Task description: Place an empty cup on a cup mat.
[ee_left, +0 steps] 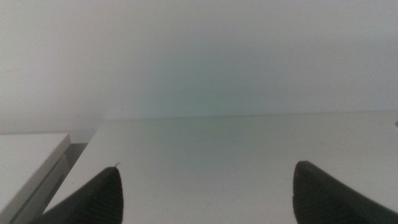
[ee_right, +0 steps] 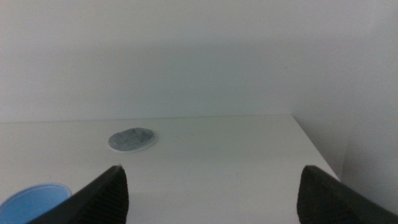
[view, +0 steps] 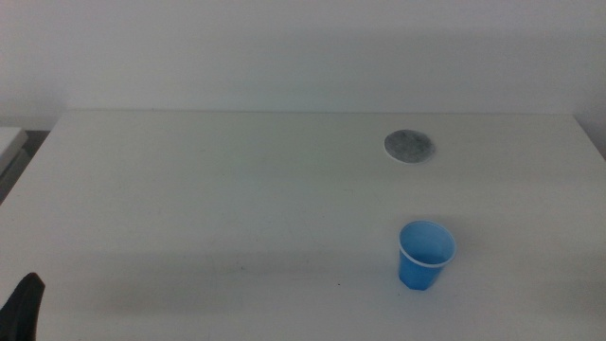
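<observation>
The blue cup stands upright and empty on the white table, front right in the middle view. The speckled grey cup mat lies flat farther back, apart from the cup. In the right wrist view the cup's rim shows close by and the mat beyond it. My right gripper is open and empty, and is out of the middle view. My left gripper is open and empty over bare table; only a dark tip of it shows at the bottom left of the middle view.
A white table stands against a white wall. A pale raised surface lies beyond the table's left edge, also in the left wrist view. The table's right edge shows in the right wrist view.
</observation>
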